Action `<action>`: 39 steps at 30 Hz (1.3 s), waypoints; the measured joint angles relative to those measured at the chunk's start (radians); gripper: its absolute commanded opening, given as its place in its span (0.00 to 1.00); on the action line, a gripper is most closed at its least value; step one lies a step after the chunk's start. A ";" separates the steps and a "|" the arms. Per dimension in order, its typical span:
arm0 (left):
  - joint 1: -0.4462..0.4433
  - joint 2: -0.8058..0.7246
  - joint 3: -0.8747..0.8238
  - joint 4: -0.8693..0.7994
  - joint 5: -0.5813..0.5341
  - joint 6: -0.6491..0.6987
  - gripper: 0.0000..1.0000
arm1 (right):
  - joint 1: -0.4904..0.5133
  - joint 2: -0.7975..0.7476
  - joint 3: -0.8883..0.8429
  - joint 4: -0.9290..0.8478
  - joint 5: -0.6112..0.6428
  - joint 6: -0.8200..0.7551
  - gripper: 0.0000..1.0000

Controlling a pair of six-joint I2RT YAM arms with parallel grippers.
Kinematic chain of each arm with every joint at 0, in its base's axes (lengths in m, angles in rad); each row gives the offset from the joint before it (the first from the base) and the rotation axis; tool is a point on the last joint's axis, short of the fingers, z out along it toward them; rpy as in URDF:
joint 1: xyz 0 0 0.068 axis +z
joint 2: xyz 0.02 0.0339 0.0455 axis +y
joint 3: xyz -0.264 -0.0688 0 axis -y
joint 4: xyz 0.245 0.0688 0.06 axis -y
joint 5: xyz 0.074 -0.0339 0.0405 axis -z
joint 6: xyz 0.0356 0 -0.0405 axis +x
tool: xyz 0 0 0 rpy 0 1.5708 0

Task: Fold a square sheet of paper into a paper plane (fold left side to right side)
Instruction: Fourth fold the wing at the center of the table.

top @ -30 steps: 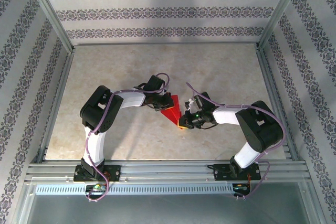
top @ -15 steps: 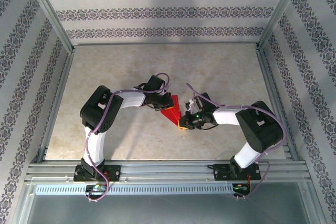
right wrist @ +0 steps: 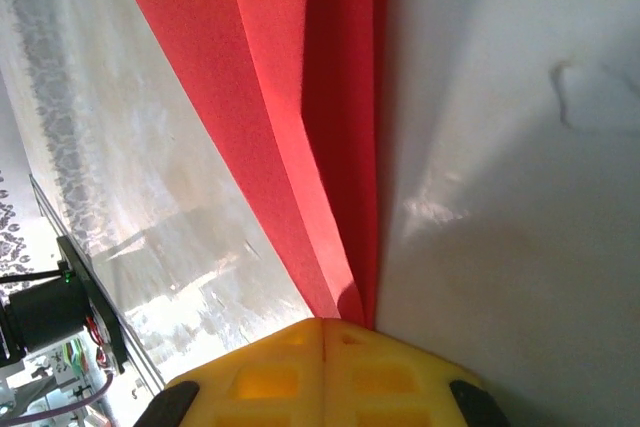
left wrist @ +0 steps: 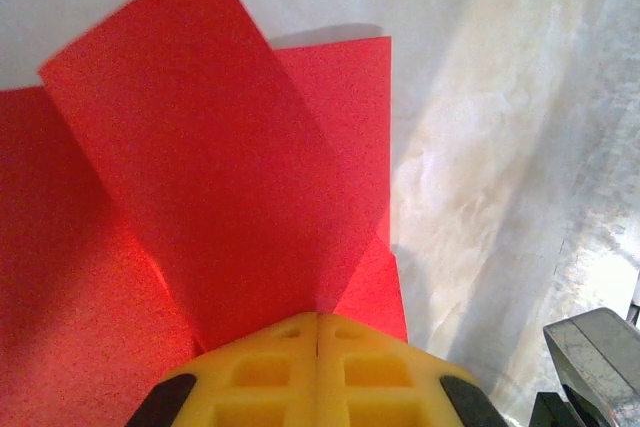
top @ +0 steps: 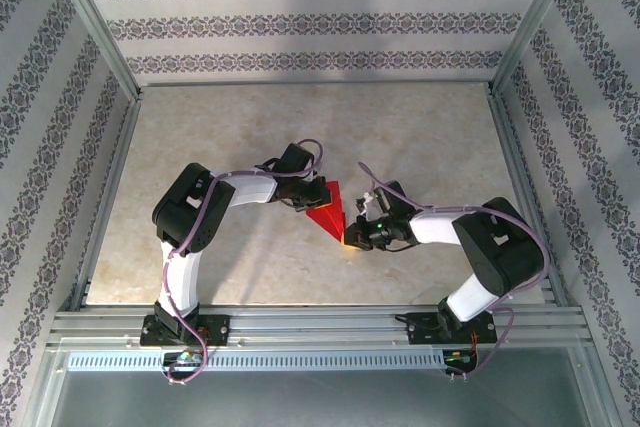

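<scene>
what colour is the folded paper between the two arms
Bright red, plain and unmarked. The paper shows best in the left wrist view.

Place: a robot test cell in a lab, not a lived-in room.
Frame: bare aluminium profile posts (top: pixel 100 32) boxing the table at 9, 12 and 3 o'clock.
Walls: flat panels (top: pixel 300 22) printed with ornamental stripes, a backdrop on three sides.
Surface: marble-look tabletop (top: pixel 420 127).
Mounting: left arm (top: pixel 185 217) and right arm (top: pixel 495 247) bolted to a slotted rail (top: pixel 320 327) at 6 o'clock.
</scene>
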 measured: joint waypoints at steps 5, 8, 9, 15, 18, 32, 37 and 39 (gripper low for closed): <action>0.000 0.000 0.000 0.000 0.000 0.000 0.00 | 0.000 -0.063 -0.034 -0.064 0.003 0.007 0.00; 0.000 0.000 0.000 0.000 0.000 0.000 0.00 | -0.001 -0.127 -0.034 -0.130 0.009 0.007 0.00; 0.000 0.000 0.000 0.000 0.000 0.000 0.00 | -0.001 -0.154 -0.032 -0.151 0.011 0.007 0.00; 0.000 0.000 0.000 0.000 0.000 0.000 0.00 | -0.027 -0.264 0.043 -0.219 -0.007 -0.005 0.00; 0.000 0.000 0.000 0.000 0.000 0.000 0.00 | -0.027 -0.245 0.096 -0.214 -0.012 -0.009 0.00; 0.000 0.000 0.005 -0.008 -0.001 0.000 0.00 | 0.007 0.081 0.245 -0.135 0.045 -0.010 0.00; 0.000 0.000 0.007 -0.012 -0.001 0.008 0.00 | 0.007 0.109 0.245 -0.136 0.071 -0.011 0.00; 0.000 0.000 0.007 -0.012 -0.001 0.011 0.00 | 0.007 0.111 0.242 -0.135 0.080 -0.011 0.00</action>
